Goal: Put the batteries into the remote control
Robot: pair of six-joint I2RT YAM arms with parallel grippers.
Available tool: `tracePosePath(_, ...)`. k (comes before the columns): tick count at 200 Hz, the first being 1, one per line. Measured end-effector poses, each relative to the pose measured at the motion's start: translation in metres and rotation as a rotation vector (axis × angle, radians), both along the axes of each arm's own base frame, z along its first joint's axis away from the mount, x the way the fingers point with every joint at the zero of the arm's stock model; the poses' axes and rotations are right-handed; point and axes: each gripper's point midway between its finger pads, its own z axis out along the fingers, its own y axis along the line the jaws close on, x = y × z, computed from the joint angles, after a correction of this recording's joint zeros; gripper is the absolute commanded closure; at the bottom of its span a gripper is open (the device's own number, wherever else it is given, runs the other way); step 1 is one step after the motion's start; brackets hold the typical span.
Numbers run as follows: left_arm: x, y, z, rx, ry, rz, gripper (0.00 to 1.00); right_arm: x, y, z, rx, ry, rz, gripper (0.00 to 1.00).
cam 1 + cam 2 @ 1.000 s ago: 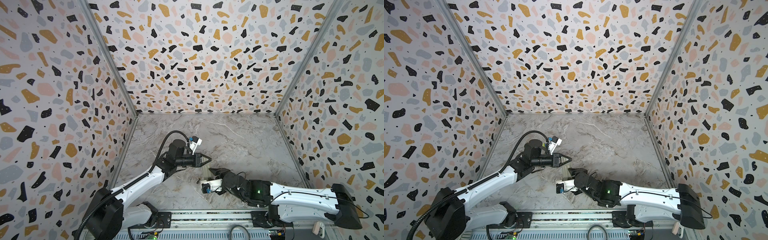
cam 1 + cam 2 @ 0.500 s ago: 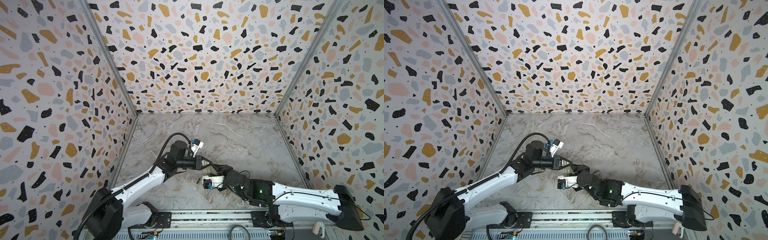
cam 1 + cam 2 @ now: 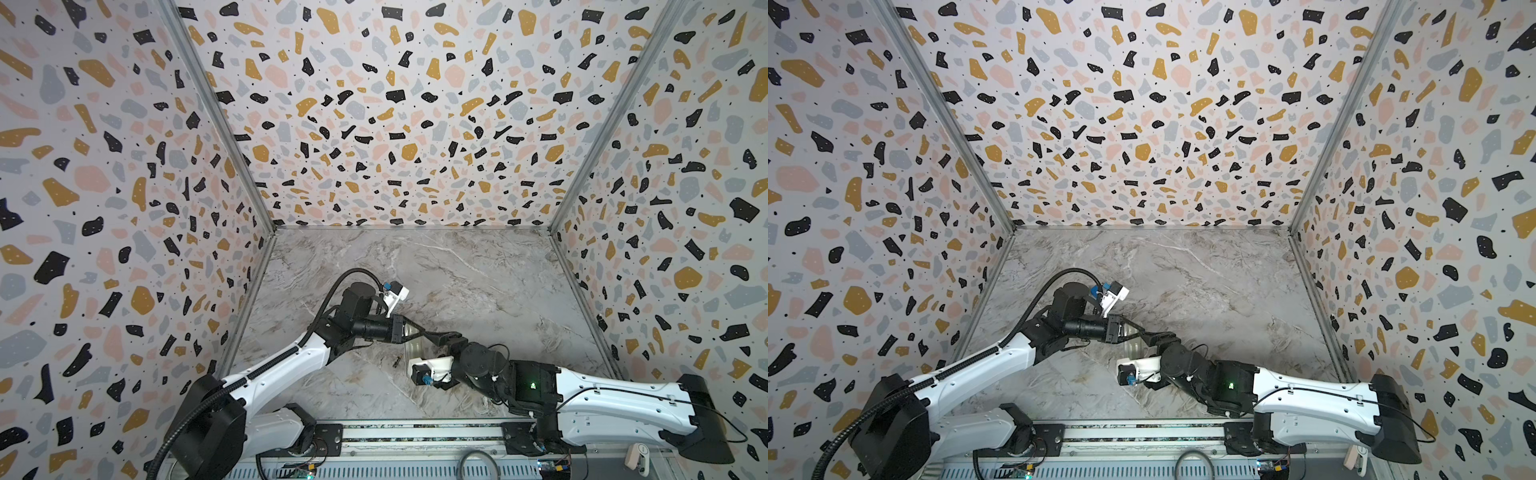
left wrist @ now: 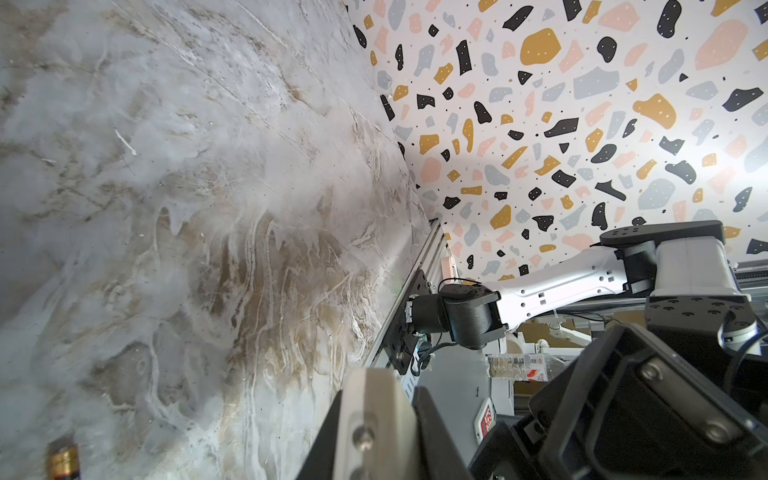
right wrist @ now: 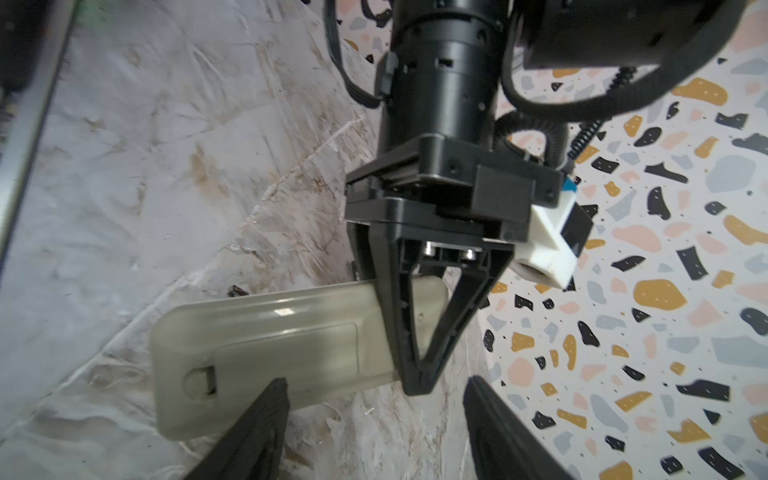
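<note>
One battery lies loose on the table, at 7 o'clock from the remote control. The right gripper, jaws wide and empty, faces the remote's back. The left gripper pinches one end; the remote's long side points toward 6 o'clock.

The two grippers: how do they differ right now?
The left gripper is shut on one end of the remote control; the right gripper is open, gripping nothing. In both top views the left gripper points rightward and the right gripper leftward, facing each other. Both are black and taper to narrow tips.
</note>
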Motion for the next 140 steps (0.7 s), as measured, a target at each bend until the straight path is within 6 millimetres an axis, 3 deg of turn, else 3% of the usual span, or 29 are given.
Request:
tracePosePath(74, -0.01, -0.001, 0.009, -0.032, -0.022, -0.056, 1.0, -0.013, 0.008, -0.007, -0.007, 0.033, 0.054, 0.26)
tracePosePath(140, -0.015, 0.001, 0.002, -0.026, -0.004, -0.067, 1.0, -0.016, 0.013, -0.013, -0.021, 0.05, 0.08, 0.23)
